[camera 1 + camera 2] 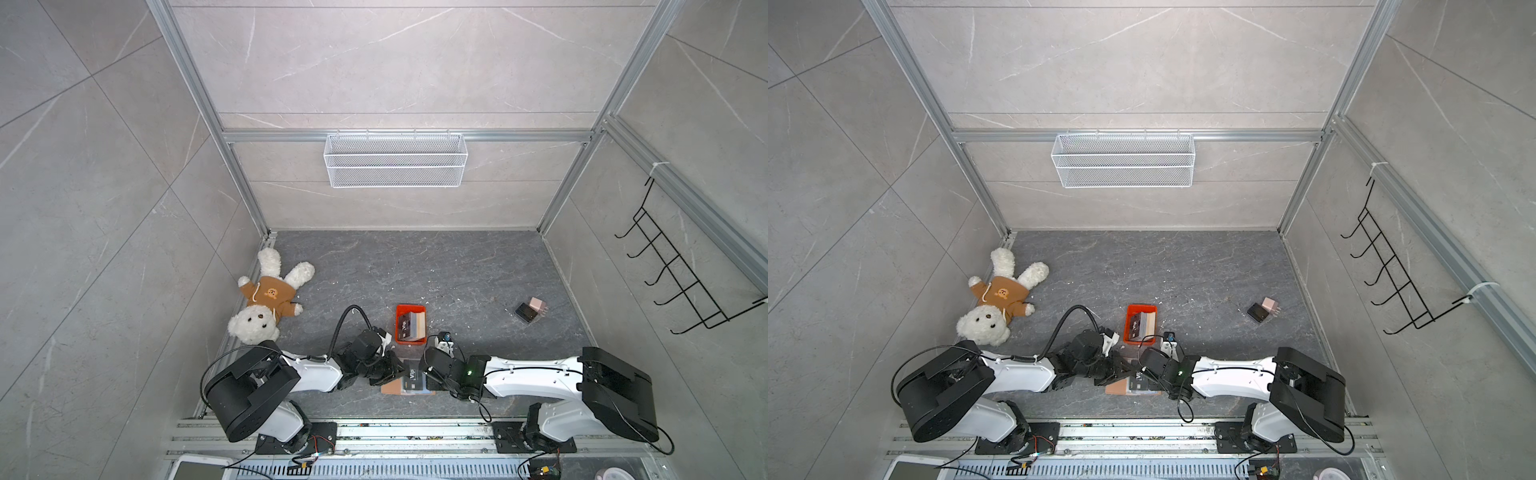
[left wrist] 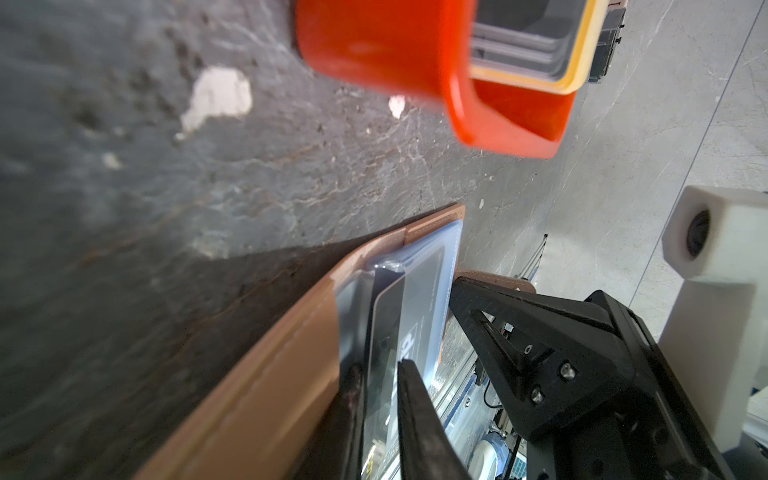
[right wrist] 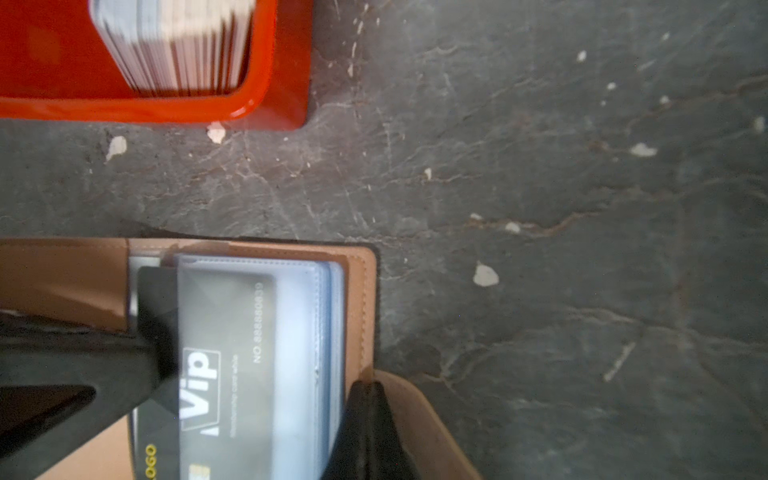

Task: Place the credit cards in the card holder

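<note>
Card holder [image 1: 390,389] is lying open near the front of the bench [image 1: 457,270], right between the arms; left gripper [image 2: 380,374] fingers clamped on a black VIP card [image 3: 226,324] that's partway into a clear sleeve [image 3: 299,332]; right gripper [image 3: 366,405] fingers together, tips on the holder's edge by its flap [image 3: 419,419]; more cards [image 1: 415,324] stacked in the orange tray [image 1: 400,309] just behind.

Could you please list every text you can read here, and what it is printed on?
"Vip": black plastic card half inside a clear sleeve of the tan leather-look card holder.
"NO 8888": same card, later digits blurred.
"OGO": same card, yellow, start cut off.
Small line beside "Vip": too blurred.
</note>
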`<state>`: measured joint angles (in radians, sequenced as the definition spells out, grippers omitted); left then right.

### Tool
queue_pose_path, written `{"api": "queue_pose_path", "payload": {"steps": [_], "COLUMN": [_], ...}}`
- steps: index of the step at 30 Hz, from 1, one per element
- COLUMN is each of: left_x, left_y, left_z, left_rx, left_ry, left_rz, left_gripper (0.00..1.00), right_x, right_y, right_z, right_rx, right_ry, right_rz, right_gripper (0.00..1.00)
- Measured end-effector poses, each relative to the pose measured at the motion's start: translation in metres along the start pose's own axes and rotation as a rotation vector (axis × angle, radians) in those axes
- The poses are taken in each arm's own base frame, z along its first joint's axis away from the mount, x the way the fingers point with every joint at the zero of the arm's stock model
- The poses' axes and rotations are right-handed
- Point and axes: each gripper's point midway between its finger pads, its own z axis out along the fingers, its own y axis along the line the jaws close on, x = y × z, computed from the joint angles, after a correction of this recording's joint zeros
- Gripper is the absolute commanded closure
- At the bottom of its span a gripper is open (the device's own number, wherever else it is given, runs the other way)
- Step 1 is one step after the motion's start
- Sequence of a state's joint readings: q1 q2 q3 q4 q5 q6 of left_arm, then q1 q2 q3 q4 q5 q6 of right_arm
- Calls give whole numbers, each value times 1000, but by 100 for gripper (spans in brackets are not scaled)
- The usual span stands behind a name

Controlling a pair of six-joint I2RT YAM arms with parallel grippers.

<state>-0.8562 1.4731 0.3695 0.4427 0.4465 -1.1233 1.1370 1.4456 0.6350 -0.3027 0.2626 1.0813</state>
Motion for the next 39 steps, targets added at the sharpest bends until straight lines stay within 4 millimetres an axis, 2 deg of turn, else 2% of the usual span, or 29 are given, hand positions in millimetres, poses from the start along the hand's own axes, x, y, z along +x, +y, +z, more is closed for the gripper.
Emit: {"api": "queue_pose_path", "payload": {"steps": [25, 39], "left_x": [1, 2], "left_y": [-9, -6], "left_z": [9, 9], "left_rx": [7, -8], "left_ry": [17, 17], "left_rz": [19, 14], "left_gripper": [80, 80], "right_x": [0, 0], "right_y": [0, 0], "right_z": [0, 0], "right_rx": [1, 1], "right_ry": [0, 0], "right_rz": [0, 0], "right_gripper": [96, 96]}}
